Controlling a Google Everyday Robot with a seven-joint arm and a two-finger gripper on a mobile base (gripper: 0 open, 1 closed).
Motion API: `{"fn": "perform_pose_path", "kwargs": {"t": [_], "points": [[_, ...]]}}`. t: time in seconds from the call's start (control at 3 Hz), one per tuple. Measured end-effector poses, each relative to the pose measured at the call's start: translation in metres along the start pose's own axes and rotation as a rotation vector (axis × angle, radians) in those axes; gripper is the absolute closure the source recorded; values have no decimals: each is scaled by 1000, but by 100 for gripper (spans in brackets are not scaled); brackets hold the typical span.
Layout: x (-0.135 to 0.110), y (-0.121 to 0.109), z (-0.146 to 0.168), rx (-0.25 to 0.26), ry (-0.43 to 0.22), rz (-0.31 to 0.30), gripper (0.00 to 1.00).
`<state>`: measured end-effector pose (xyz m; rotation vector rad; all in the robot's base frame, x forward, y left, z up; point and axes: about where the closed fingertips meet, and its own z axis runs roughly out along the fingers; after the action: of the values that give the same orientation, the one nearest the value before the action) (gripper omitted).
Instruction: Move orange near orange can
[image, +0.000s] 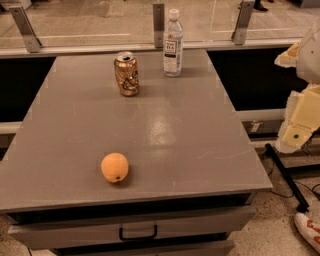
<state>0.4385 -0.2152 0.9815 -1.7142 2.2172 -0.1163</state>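
where the grey table (200, 150) nears its front edge, you find the orange (114, 167) resting left of centre, small dark dimple toward the camera. well behind it, near the far edge, the orange can (126, 74) stands upright: coppery, pale swirl print, silver top, brand not legible. near the can's right, apart from it, stands a clear water bottle (173, 43) with a white cap and a white label whose dark lettering you cannot read. off the table's right side hangs the cream-coloured gripper (299, 125); you cannot tell how open it is or whether it holds anything.
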Motion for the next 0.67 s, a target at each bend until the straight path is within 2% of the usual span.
{"fn": "perform_pose_path", "kwargs": {"t": [0.33, 0.67], "points": [[-1, 0, 0, 3, -8, 1, 0], [-13, 12, 12, 9, -92, 21, 0]]}}
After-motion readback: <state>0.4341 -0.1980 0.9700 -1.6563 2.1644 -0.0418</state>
